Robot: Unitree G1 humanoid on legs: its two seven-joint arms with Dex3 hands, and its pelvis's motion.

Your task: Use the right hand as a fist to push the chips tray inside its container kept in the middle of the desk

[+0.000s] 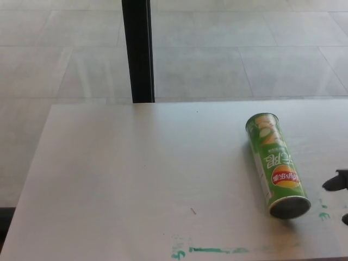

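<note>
At the lower edge of the frame, green marker streaks (212,250) cross the pale desk (119,179). At the right edge, level with the can's near end, only dark tips of the right hand (337,182) show, clear of the can; whether it is clenched or loose cannot be told. No left hand appears. Right of centre lies the green chips can (274,163), on its side and touching nothing. Its long axis runs from the lower right toward the upper middle of the frame, slightly slanted; the dark near end (290,206) faces the bottom edge, the closed green end points up-frame. No tray protrudes from the near end, so the pushing appears complete, though the dark mouth hides how deep the tray sits. Risk, as a judgement: a can on its side rolls freely, so a brush from the hand could send it toward the desk's right edge or tip the tray outward. Farthest, at upper left of centre, a black post (137,51) rises from grey floor tiles (244,49).
</note>
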